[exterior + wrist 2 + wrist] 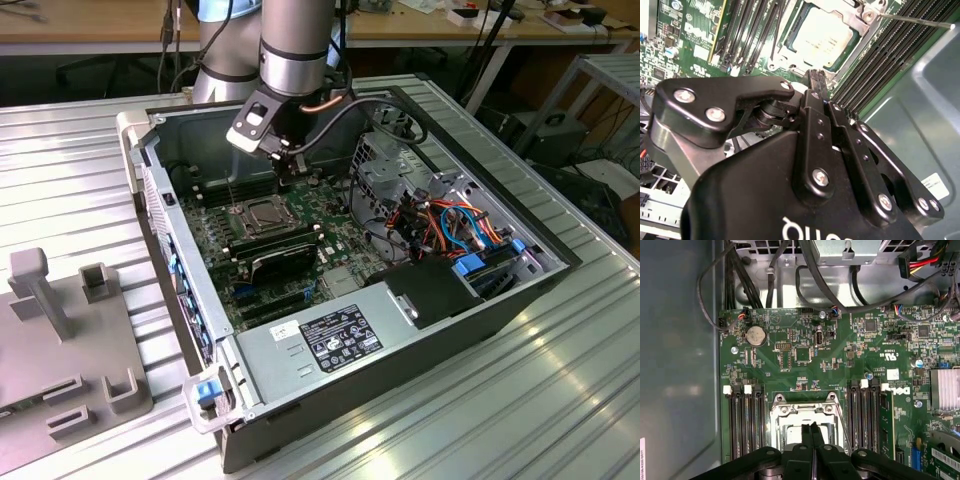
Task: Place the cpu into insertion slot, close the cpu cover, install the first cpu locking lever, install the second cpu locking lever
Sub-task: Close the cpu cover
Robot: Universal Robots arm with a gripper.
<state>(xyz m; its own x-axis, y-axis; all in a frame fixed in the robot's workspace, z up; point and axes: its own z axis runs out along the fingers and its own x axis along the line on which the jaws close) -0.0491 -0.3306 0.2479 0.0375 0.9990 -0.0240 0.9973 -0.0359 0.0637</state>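
While the arm's black two-finger gripper [283, 172] hangs inside the open dark-grey computer case [500, 300], its jaws are pressed together w/ nothing btwn them; both wrist views show the fingers meeting in a thin seam [815, 79] [811, 429].

Going L to R in the exterior view: a grey plastic fixture [60, 330] sits on the ribbed metal table [560, 400], well apart from the jaws on the exterior view's left. A thin silver wire locking lever [232, 195] [915, 20] stands up just beside the jaws on that same side. The square silver-rimmed insertion slot [262, 215] [785, 412] on the green circuit board [805, 355] lies right below the fingertips. The flat silvery-grey cpu [822, 35] sits in that slot, just beyond the jaw tips & apart from them. The thin silver cpu cover [855, 11] frames it & looks to lie flat. Long black memory slots [745, 425] [862, 420] flank the socket either side of the jaws. To the exterior view's right of the jaws come a perforated metal drive cage [385, 170], then orange & blue cables [450, 220]. A grey labelled power supply box [330, 335] lies nearer the camera than the jaws.
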